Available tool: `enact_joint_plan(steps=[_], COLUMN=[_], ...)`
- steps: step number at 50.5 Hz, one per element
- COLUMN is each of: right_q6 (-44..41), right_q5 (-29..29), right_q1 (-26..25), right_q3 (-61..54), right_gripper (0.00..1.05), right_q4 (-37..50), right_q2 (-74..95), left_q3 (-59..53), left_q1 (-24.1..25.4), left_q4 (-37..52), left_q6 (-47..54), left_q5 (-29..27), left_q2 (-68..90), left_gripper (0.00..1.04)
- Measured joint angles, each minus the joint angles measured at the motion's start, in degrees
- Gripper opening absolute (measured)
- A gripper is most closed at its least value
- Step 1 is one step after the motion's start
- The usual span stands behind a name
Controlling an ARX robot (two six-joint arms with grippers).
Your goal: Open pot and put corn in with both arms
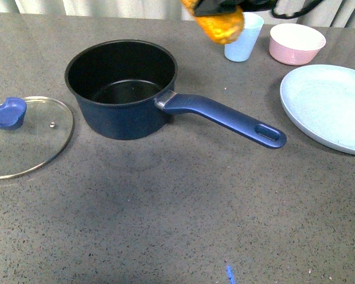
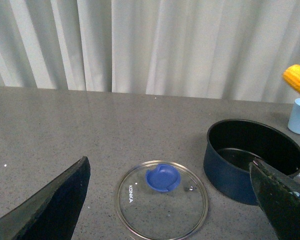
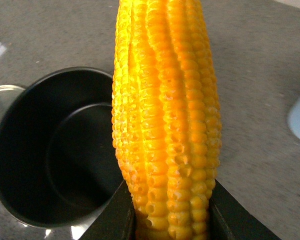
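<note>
Right pincer [image 3: 172, 220] clamped on the corn cob [image 3: 165, 115], aloft near the saucepan [image 1: 118, 121].
Its glass lid [image 1: 29, 139] is off, lying beside the pan; dropping the cob in remains. My left pincer [image 2: 170, 167] hangs spread, empty. One pan, one cob, one lid, one blue cup [image 1: 244, 38], one pink bowl [image 1: 296, 42], one plate [image 1: 328, 106].

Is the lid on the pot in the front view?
No, the lid lies flat on the table to the left of the open pot.
</note>
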Motion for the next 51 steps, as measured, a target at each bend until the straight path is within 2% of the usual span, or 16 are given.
enact_joint_plan(steps=[9,22,26,42,51], right_q6=[-0.02,-0.04,-0.09,-0.07,1.60], right_q5=[0.37,1.60,2.29,3.56,3.61], right_q1=[6.82,9.84,10.14,10.40,9.68], right_q3=[6.95,12.57,13.57,13.92,9.09], right_gripper=[0.22,0.23,0.33,0.95,0.96], right_q4=[-2.91,-4.87,-5.31,-3.96,-0.11], right_q2=[6.36,11.02,11.98,14.27,11.54], left_q3=[0.00,0.00,0.00,0.00,0.00], left_q1=[0.00,0.00,0.00,0.00,0.00], left_q4=[0.00,0.00,0.00,0.00,0.00], left_q6=[0.00,0.00,0.00,0.00,0.00], left_q5=[0.00,0.00,0.00,0.00,0.00], left_q2=[0.00,0.00,0.00,0.00,0.00], left_gripper=[0.96,0.96,0.96,0.96,0.96])
